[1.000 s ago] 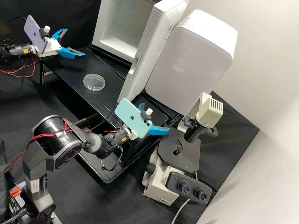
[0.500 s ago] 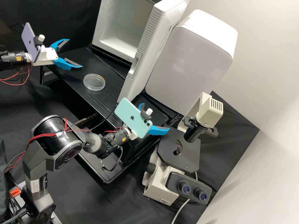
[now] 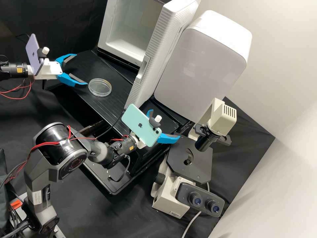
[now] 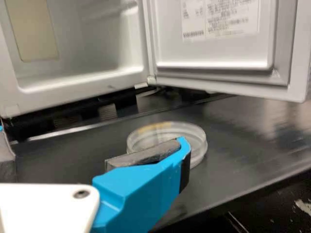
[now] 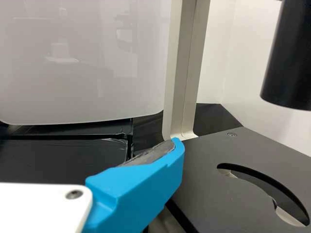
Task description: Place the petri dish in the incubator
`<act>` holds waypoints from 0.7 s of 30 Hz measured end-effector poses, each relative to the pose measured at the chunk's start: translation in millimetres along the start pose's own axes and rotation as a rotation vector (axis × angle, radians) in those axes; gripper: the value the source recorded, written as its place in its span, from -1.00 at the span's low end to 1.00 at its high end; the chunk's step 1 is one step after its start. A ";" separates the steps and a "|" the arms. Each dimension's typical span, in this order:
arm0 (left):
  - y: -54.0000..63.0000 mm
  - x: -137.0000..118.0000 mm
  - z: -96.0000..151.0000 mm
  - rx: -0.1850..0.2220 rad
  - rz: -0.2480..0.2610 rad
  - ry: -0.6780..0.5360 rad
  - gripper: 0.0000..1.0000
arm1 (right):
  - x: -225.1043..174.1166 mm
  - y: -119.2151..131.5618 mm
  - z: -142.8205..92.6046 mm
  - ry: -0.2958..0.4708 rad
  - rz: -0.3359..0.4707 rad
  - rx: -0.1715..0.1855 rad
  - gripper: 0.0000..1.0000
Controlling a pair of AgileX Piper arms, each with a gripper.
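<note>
One clear, round petri dish (image 3: 99,87) is lying flat on the black bench (image 3: 110,104); we are holding the left gripper (image 3: 81,69) wide beside it.

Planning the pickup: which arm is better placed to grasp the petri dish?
Left. The left end effector is open, just beside the petri dish and facing it; the right end effector sits apart, by the microscope.

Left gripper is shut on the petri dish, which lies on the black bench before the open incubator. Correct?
No. The left gripper is open, spread wide beside the petri dish, as the high view shows. The dish lies on the black bench before the open incubator.
</note>
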 end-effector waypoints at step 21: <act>-4.6 41.7 14.2 -0.023 -0.091 -0.034 1.00 | 0.0 0.0 0.0 0.000 0.000 0.000 1.00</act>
